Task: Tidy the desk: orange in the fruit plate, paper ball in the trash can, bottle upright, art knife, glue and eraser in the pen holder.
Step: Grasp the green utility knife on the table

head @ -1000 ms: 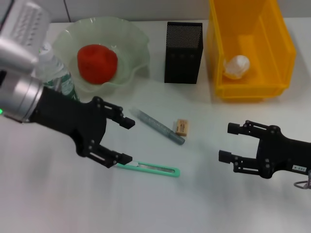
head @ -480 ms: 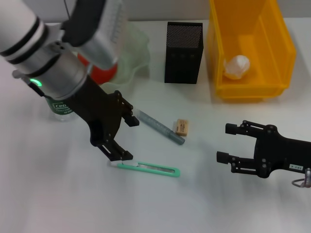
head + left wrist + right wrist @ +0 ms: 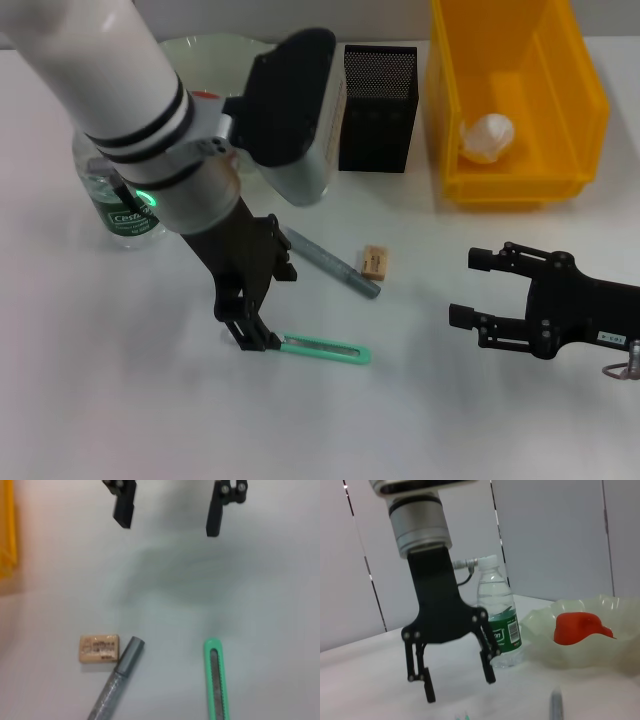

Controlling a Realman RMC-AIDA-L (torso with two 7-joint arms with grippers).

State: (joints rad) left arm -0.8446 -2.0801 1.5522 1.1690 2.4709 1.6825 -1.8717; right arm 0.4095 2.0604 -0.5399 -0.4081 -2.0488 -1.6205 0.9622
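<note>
Left gripper point(image 3: 262, 310): black two-finger pincer pointed down at the white desk, fingers spread apart with nothing between them, tips just above the near end of the art knife
Right gripper point(image 3: 477, 290): black pincer low over the desk on the right, well apart from every item, fingers parted and empty
Art knife: slim mint-green plastic art knife point(image 3: 322, 348) lay flat on the white desk point(image 3: 420, 420), beside the glue in the left wrist view
Glue: grey cylindrical glue stick point(image 3: 328, 262) lay flat at a slant between the knife and the pen holder
Eraser: small tan rectangular eraser point(image 3: 375, 262) lay just beside the glue's end, touching or nearly so
Pen holder: black square mesh pen holder point(image 3: 378, 95) stood upright at the back
Orange: red fruit point(image 3: 580, 627) sat in the pale-green wavy glass fruit plate point(image 3: 600, 652)
Paper ball: white crumpled paper ball point(image 3: 487, 137) lay in the yellow plastic bin point(image 3: 580, 90)
Bottle: clear plastic water bottle with green label point(image 3: 122, 212) stood upright beside the plate
</note>
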